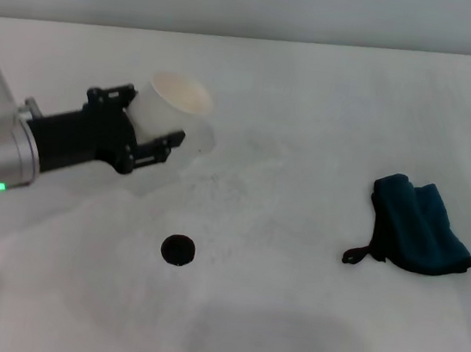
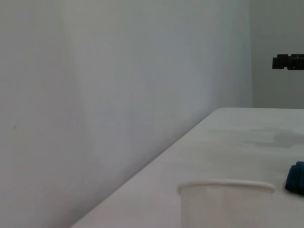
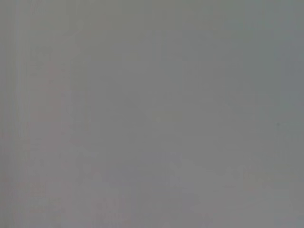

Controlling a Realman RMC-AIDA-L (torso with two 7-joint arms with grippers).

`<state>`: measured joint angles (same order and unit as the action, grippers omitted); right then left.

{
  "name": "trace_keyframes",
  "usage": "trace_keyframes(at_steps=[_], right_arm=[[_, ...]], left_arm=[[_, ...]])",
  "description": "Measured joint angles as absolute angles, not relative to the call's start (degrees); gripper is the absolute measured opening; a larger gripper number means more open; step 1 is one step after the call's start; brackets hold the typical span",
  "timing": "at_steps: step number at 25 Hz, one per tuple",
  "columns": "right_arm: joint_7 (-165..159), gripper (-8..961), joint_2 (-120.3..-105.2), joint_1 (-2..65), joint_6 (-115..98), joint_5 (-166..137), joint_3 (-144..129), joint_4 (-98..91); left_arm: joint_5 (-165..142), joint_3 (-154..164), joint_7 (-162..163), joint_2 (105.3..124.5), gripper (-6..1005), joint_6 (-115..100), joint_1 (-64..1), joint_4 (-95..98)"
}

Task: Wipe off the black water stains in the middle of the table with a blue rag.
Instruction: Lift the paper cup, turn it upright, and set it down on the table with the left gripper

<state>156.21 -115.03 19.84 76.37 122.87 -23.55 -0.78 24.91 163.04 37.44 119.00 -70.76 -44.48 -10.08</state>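
The left gripper [image 1: 151,126] reaches in from the robot's left, its arm lying low over the table [image 1: 316,91]. Its black fingers [image 1: 159,148] sit on either side of a white paper cup [image 1: 177,109], close against the cup's wall, so the gripper looks clenched on the cup. The cup is held tilted with its open mouth leaning up and to the right. A green light glows on the silver wrist section behind the gripper.

Taking the cup as the landmark: the stain [image 1: 178,249] lies nearer the robot than the cup and slightly to the robot's right of it, well apart from it, as one small solid black round spot on the bare white tabletop. The rag [image 1: 420,226] lies far to the robot's right of the cup, crumpled into a dark teal-blue heap, with its thin black loop tag trailing from the side that faces the cup. Nothing touches the rag or the stain.

In the left wrist view the cup's rim [image 2: 225,186] shows close up, with a sliver of the rag [image 2: 296,178] beyond it on the table [image 2: 247,137] and a plain wall behind.

The right gripper shows only as a dark shape at the upper right of the left wrist view; the right wrist view gives only a flat grey field.
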Motion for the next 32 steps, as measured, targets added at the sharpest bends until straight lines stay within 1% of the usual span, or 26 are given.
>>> trace_keyframes(at_steps=[12, 32], right_arm=[[156.1, 868, -114.88, 18.1, 77.0, 122.6, -23.8, -0.8], [155.8, 869, -114.78, 17.5, 76.7, 122.6, -23.8, -0.8]], left_arm=[[28.7, 162.9, 33.6, 119.23, 649, -66.8, -37.4, -2.6], [26.6, 163.0, 31.8, 119.1, 648, -61.0, -34.0, -1.8]])
